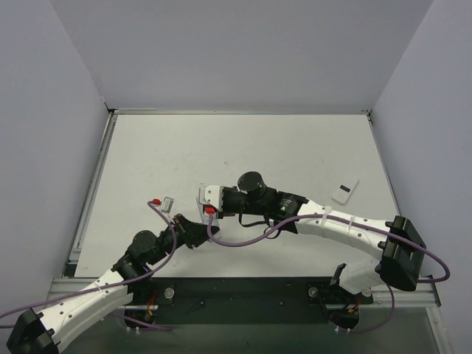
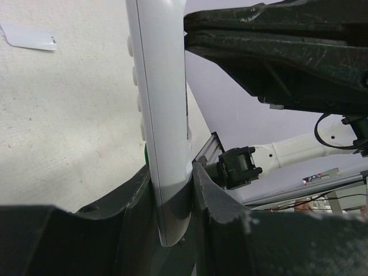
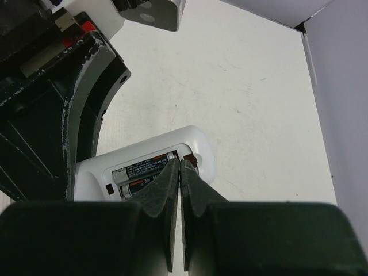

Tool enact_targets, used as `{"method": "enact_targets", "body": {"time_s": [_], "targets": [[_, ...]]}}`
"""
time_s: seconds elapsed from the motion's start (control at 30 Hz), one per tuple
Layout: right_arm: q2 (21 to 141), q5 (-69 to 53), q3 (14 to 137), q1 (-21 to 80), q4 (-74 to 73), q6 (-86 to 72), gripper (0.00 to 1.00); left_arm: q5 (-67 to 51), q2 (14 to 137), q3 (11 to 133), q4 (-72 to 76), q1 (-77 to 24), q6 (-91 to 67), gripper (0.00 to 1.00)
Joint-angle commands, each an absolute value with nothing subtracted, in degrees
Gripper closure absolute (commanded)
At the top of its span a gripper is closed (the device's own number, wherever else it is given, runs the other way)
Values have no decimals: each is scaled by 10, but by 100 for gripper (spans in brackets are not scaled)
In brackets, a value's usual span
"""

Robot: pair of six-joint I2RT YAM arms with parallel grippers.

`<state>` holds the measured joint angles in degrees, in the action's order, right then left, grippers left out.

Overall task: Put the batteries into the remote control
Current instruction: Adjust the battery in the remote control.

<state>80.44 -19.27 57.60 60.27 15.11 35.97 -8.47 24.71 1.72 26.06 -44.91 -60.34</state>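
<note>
White remote control (image 3: 198, 146), dark batteries (image 3: 144, 171) with pale lettering, scuffed black right gripper (image 3: 179, 165).

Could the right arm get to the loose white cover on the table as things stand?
Probably yes: the cover lies alone on the table, nothing around it, though the right gripper, shut, is at the batteries.

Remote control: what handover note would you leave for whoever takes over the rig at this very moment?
Left gripper: shut on the remote control, holding it battery side up.
Right gripper: shut, empty, tips at the open compartment; contact unclear.
Batteries: both lie side by side in the compartment.
Battery cover: off, lying on the table to the right.
Done: both batteries are in.
Left: probably check they are fully seated.
</note>
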Motion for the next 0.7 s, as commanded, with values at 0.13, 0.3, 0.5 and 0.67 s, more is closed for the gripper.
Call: {"method": "enact_targets", "body": {"time_s": [0.13,0.3,0.5,0.67], "targets": [[833,-292,527,567,124,256,100,-130,211,49,440,-455,-566,100],[824,-278,494,551,176,241,97,-132,200,47,441,-455,-565,100],[803,-248,478,557,209,241,89,-128,200,47,436,-454,-567,100],[773,-237,497,581,191,254,86,-115,218,45,415,-455,-575,100]]}}
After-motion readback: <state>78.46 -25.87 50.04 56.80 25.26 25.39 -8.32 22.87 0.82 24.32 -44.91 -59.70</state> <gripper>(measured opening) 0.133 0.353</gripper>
